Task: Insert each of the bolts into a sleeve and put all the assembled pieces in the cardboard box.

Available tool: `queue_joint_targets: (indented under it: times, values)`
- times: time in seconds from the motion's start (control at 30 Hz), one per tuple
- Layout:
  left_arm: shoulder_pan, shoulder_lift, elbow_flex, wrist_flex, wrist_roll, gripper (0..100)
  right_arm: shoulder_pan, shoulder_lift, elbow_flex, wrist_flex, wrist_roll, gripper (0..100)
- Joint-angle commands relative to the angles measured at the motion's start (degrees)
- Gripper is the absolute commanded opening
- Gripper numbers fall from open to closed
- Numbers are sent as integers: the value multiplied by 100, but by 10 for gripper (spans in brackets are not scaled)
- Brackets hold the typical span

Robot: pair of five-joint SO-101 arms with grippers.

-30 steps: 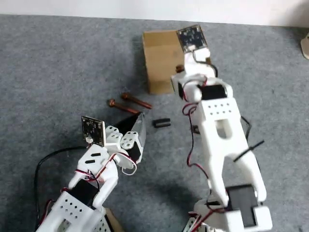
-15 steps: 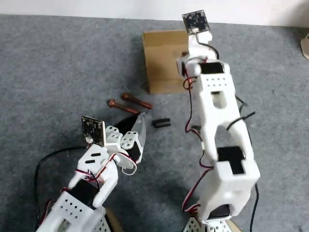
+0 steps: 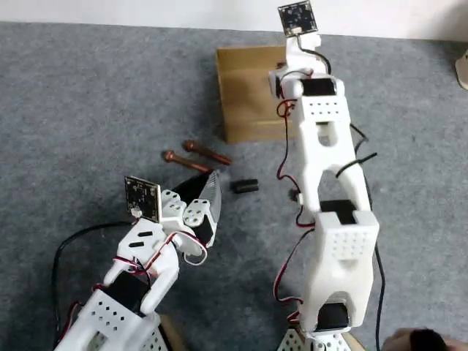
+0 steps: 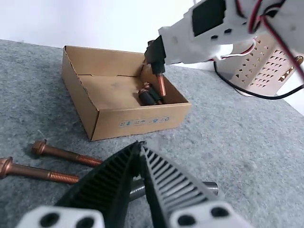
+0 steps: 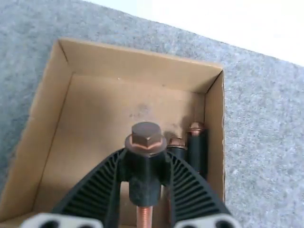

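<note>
1. A loose bolt (image 3: 183, 160) and a second bolt (image 3: 207, 153) lie side by side mid-bench, left of centre. They look like stiff metal, dense for their size, and the round shanks will probably roll. Best grip is across mid-shank, clear of the head.
2. The left pincer (image 4: 141, 148) hangs just on the robot's side of those bolts, jaws together with nothing between them.
3. A loose sleeve (image 3: 245, 186) lies on its side just right of that pincer. It's a short black tube, likely light and rigid (also a roller). Grip it across the outer wall and keep the bore ends free.
4. The cardboard box (image 3: 241, 110) sits toward the bench's far edge. The walls are thin, so it'll probably slide if nudged. The finished pieces (image 5: 195, 142), two by the look of it, lie against one wall.
5. The right pincer (image 5: 145, 159) is over the box, clamped on the sleeve of an assembled piece (image 5: 146, 135), head up, shank hanging below. I'd guess only the head retains the bolt, so keep it upright.
</note>
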Motion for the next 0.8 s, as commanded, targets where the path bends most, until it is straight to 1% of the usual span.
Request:
queue_joint_targets:
  times: [0.0, 0.3, 0.77]
  values:
    - [-22, -4, -207, 0, -44, 10, 66, 119, -681, 31, 0, 5]
    - [-22, -4, -207, 0, -53, 10, 75, 813, -1068, 31, -9, 5]
    - [-22, -4, -207, 0, -62, 10, 84, 1481, -1077, -13, -53, 5]
